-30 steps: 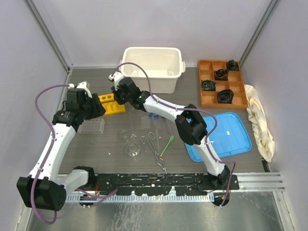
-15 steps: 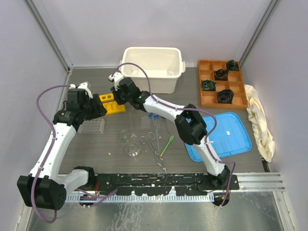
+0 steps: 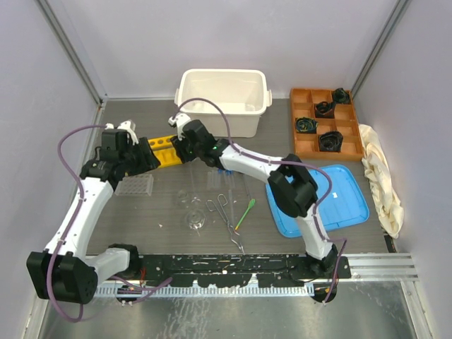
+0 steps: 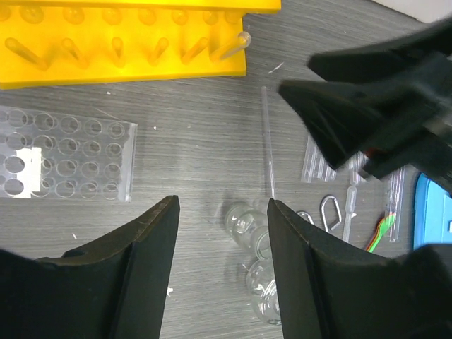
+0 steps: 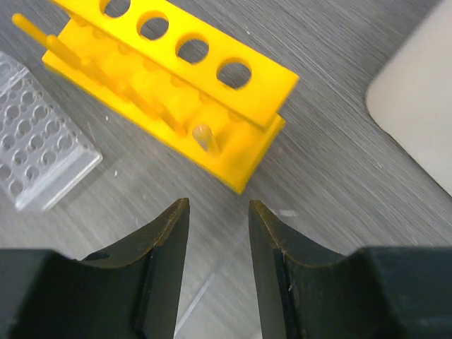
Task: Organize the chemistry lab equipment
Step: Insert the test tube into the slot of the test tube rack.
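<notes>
1. Right gripper hangs just beside the yellow rack, jaws narrowly parted, holding nothing.
2. Left gripper hangs near that rack, jaws wide, empty.
3. Clear plastic rack lies on the worktop beside the yellow rack.

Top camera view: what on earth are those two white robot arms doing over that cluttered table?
Two robot arms are tidying chemistry lab gear. Both reach toward the yellow plastic test-tube rack. The left gripper and the right gripper are open and hold nothing. The clear plastic rack, small clear glass flasks, metal tongs and green spatula lie loose on the grey table, not yet put away.
</notes>
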### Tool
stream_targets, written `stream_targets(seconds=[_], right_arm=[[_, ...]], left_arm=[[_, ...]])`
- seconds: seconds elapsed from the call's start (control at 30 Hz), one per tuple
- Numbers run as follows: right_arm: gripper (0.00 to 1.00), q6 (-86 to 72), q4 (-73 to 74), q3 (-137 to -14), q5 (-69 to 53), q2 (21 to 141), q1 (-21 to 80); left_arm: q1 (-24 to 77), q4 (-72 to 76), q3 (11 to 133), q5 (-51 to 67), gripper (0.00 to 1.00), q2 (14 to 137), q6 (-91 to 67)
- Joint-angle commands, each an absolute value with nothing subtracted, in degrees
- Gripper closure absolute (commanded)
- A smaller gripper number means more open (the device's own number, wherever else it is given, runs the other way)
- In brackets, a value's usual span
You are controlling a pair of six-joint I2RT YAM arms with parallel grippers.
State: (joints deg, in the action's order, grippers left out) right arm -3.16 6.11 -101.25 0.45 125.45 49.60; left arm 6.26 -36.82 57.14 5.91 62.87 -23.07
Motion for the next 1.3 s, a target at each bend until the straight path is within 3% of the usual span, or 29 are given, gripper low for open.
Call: stream_targets(seconds=[0.0, 0.4, 0.6, 0.73, 1.0, 1.27], right_arm=[[0.55, -4.1, 3.2, -94.5, 6.4, 108.6, 49.7], [0.55, -11.2, 13.2, -71.2, 34.3, 77.2, 49.6], [0.56, -14.7, 19.1, -63.7, 39.4, 66.7, 48.6], [0.56, -16.0, 22.7, -61.6, 38.3, 63.1, 46.7], [0.57, -17.7, 25.5, -58.7, 21.7, 60.7, 35.8], [0.56, -17.5, 25.6, -57.6, 19.0, 61.6, 33.9]], left_arm=[[7.8, -34.4, 57.1, 7.8, 0.46, 63.8, -24.6], [26.6, -31.6, 61.0, -2.4, 0.48, 77.9, -29.1], [31.2, -28.3, 66.3, -3.8, 0.49, 89.5, -28.9], [32.4, -28.1, 70.1, -4.1, 0.50, 94.8, -28.0], [34.7, -28.8, 74.2, -5.6, 0.51, 101.0, -25.8], [36.6, -28.8, 72.6, -7.8, 0.53, 102.4, -24.3]])
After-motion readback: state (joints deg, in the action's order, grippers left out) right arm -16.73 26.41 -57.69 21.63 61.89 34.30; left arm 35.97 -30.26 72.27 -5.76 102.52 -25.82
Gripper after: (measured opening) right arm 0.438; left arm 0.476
